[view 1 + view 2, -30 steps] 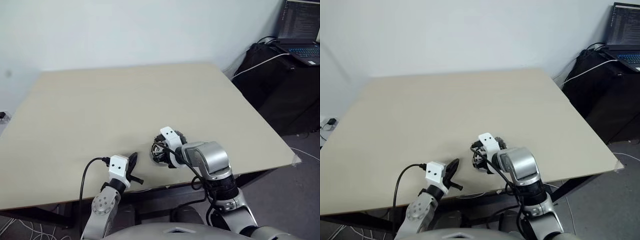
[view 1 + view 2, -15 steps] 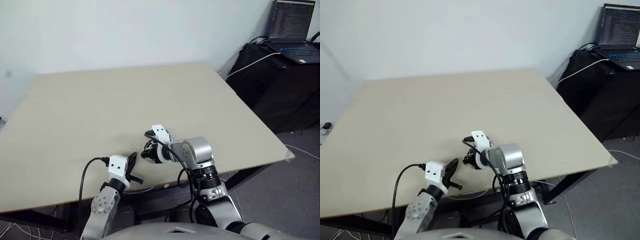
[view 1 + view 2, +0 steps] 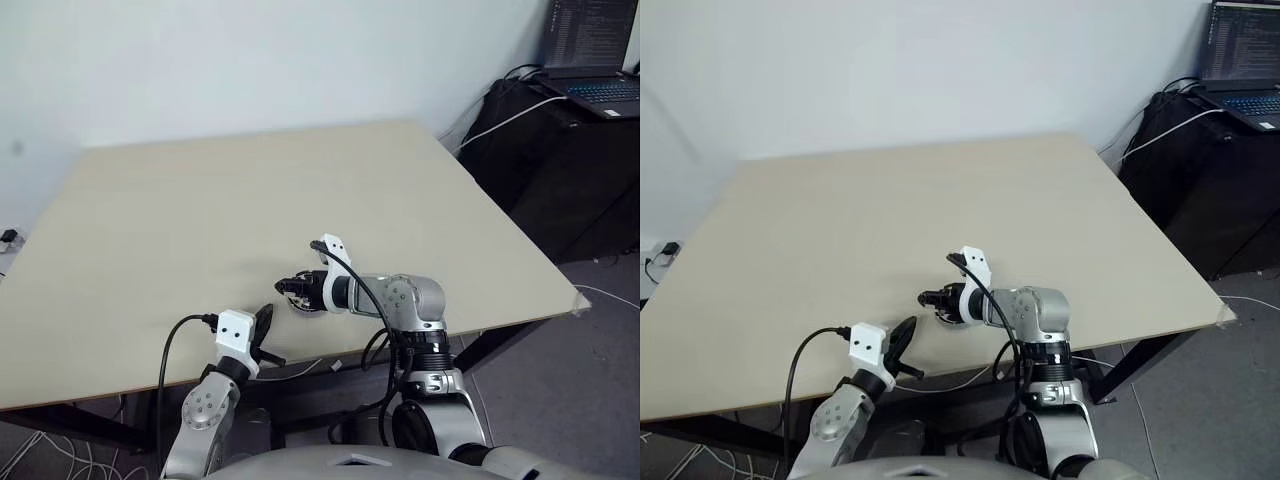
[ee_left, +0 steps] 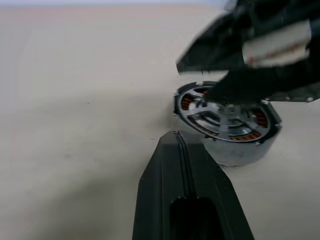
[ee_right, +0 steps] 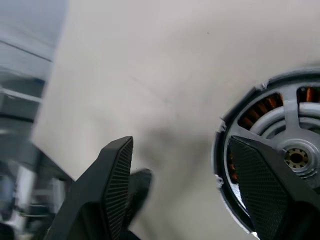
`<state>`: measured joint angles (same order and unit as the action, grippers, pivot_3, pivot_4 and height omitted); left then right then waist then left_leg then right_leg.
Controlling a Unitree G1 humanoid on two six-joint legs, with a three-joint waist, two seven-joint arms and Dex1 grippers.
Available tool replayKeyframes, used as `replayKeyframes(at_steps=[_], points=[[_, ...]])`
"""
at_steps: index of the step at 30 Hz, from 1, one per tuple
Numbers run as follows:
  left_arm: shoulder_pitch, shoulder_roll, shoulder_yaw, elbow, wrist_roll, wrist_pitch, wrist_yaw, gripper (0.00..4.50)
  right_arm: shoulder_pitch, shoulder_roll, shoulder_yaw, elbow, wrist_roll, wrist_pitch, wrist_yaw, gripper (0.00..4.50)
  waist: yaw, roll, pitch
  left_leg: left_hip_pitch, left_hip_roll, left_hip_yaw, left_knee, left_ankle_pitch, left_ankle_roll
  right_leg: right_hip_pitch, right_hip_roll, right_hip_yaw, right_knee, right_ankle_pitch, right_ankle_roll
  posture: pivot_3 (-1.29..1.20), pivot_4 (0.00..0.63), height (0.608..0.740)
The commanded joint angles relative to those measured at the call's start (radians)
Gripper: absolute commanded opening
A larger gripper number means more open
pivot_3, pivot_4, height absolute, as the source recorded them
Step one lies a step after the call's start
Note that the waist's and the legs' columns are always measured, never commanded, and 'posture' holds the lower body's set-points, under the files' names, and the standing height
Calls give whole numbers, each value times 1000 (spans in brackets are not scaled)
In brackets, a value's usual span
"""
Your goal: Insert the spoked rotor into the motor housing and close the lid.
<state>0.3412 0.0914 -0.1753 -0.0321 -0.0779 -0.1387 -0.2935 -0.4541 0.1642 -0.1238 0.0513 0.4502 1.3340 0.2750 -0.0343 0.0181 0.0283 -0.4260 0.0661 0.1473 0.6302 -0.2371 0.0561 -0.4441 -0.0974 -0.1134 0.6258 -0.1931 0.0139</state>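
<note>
Beige tabletop [image 3: 250, 200] carries the motor housing [image 4: 227, 127] near its front edge, just ahead of your two arms. You can see the spoked rotor [image 5: 280, 150] sitting inside the housing, its silvery spokes running to a central hub with the coppery windings showing through the gaps. No separate lid can be made out on the table in these views.

Your right gripper [image 5: 185, 185] hangs over the housing with its jaws spread wide apart: one ribbed fingertip [image 5: 257, 187] lies over the rotor's face, the other [image 5: 117, 175] stands off to the side above bare table. Nothing is pinched between them. From the head camera the right gripper [image 3: 297, 290] reaches in from the right, pointing across toward your left.

Your left gripper [image 3: 262, 330] sits just beside the housing, nearer the table's front edge, with its black fingers [image 4: 182, 190] pressed together and empty. Its tip stops just short of the housing's wall.

A laptop [image 3: 595, 60] stands open off to the far right.
</note>
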Motion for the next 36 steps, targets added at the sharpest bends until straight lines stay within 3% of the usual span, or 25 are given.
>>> replayKeyframes(at_steps=[1, 7, 10, 18, 24, 31, 36], points=[[8, 24, 20, -27, -7, -4, -10, 0, -53, 188, -37, -73, 110, 7, -25, 2873, -2, 0, 0, 0, 0, -5, 0, 0, -1, 0, 0, -5, 0, 0, 0, 0, 0, 740], [18, 43, 35, -35, -15, 1, -18, 0, -47, 212, -49, -114, 257, 56, -81, 990, -2, 3, 1, -3, -1, -34, 23, 4, -6, 4, 2, -25, 7, 6, -2, 0, 0, 740], [23, 48, 35, -39, -17, 4, -25, 0, -38, 226, -39, -129, 336, 82, -96, 11, -2, 2, 1, -5, -4, -40, 27, 5, -6, 4, 5, -24, 6, 4, -4, 0, 0, 740], [51, 72, 42, -56, -20, 2, -38, 0, -30, 213, 10, -148, 556, 74, -97, 11, -1, 1, 1, -7, -7, -37, 30, -2, 0, 4, 4, -18, 1, 1, 3, 0, 0, 740], [73, 94, 51, -67, -15, -20, -48, 0, -29, 182, 48, -178, 654, -56, -109, 11, -1, 2, 1, -5, -5, -36, 32, -4, -5, 5, 5, -16, 2, 1, 2, 0, 0, 740], [93, 111, 73, -61, -32, -89, -68, 0, -46, 101, 31, -275, 643, -319, -184, 11, 5, 2, 1, -5, -5, -36, 32, -4, -5, 4, 6, -15, 2, 1, 3, 0, 0, 740], [103, 123, 76, -72, -39, -103, -92, 0, 9, -90, 76, -408, 391, -519, -201, 11, 11, 1, 1, -5, -6, -33, 31, -5, -5, 3, 6, -12, 1, 1, 3, 0, 0, 740]])
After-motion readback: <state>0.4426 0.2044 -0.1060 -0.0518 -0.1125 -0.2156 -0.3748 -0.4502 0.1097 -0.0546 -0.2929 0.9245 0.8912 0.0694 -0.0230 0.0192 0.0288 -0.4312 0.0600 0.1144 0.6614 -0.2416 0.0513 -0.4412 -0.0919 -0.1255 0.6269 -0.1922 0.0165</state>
